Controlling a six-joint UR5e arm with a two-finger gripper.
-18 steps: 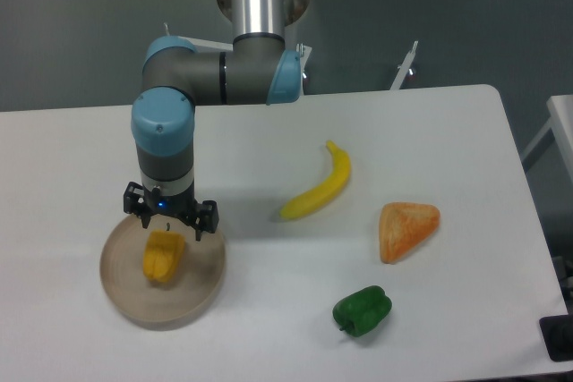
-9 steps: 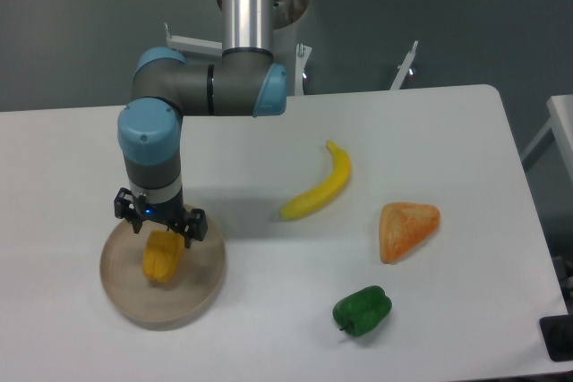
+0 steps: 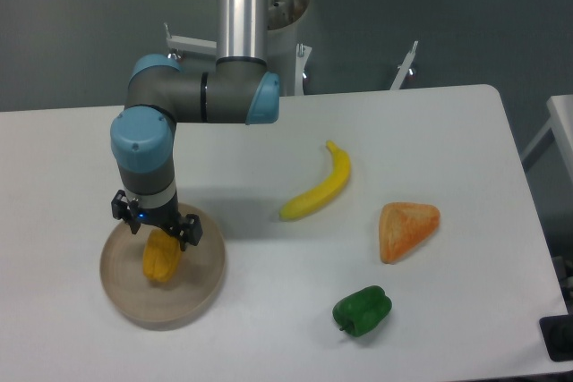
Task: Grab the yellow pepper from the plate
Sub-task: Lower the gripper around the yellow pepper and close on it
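Observation:
The yellow pepper (image 3: 160, 260) lies on the round beige plate (image 3: 199, 292) at the table's front left. My gripper (image 3: 156, 232) points straight down over the pepper's far end. The fingertips show on either side of the pepper's far end, wide open. The pepper still rests on the plate.
A yellow banana (image 3: 319, 185) lies in the middle of the white table. An orange wedge-shaped piece (image 3: 407, 228) sits to the right, and a dark green pepper (image 3: 362, 309) lies near the front edge. The arm's elbow (image 3: 197, 96) hangs above the plate's far side.
The gripper has shifted left and come down toward the yellow pepper's far end. The pepper and plate have not moved.

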